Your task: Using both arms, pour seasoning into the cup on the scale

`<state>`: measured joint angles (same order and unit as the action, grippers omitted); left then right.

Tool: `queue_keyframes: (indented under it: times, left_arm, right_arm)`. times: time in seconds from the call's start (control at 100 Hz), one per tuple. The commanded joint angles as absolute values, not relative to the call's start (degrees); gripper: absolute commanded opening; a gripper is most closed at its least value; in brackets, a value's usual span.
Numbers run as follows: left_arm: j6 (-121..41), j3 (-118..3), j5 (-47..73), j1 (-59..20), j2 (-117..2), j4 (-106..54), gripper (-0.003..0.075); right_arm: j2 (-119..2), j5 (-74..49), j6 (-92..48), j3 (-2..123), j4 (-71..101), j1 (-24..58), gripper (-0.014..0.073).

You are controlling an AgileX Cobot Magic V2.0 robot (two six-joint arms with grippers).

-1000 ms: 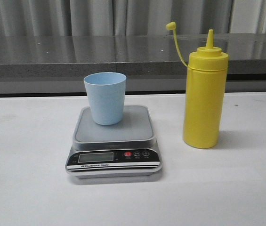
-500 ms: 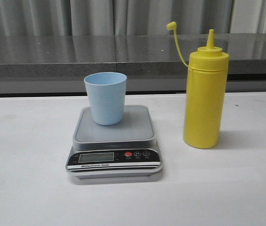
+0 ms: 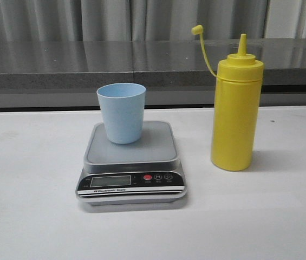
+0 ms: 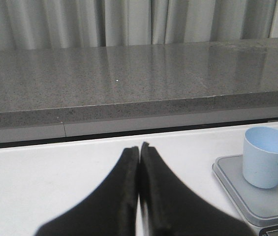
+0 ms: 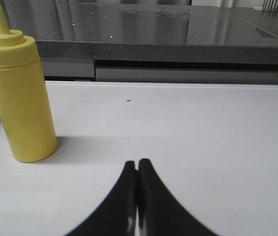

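Observation:
The light blue cup [image 3: 121, 112] stands upright on the platform of the grey scale [image 3: 131, 162], which has a black panel with a red button. The tall yellow seasoning bottle [image 3: 236, 114] stands upright on the table to the right of the scale, its tethered cap hanging off the nozzle. Neither arm shows in the front view. My left gripper [image 4: 139, 146] is shut and empty, high over the table to the left of the cup [image 4: 267, 156] and scale [image 4: 249, 189]. Shut and empty too, my right gripper [image 5: 137, 162] sits to the right of the bottle [image 5: 19, 96].
A white table [image 3: 28, 206] carries everything. A grey stone ledge [image 3: 60, 65] runs along its far edge, with curtains behind it.

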<state>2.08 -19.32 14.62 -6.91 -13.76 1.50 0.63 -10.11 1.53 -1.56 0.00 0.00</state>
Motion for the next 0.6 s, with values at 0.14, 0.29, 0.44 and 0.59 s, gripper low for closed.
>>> queue_keyframes:
  times: [0.14, 0.29, 0.44, 0.59]
  left_arm:
    - [2.2, -20.22, 9.82, -6.87, -14.32, 1.69, -0.002]
    - [2.2, -17.16, 7.38, -6.76, -14.13, 4.4, -0.002]
    - [2.2, -11.44, 1.13, -5.76, -11.57, 3.99, -0.002]
    - [2.2, -5.92, -1.85, -3.9, -7.35, 3.99, -0.002]
  right_arm:
    - [1.79, -5.21, 1.13, -0.37, -0.31, -0.37, -0.0069]
    - [1.79, -5.21, 1.13, -0.37, -0.31, -0.37, -0.0069]
    - [1.79, -5.21, 1.13, -0.37, -0.31, -0.37, -0.0069]
    - [1.79, -5.21, 1.13, -0.37, -0.31, -0.37, -0.0069]
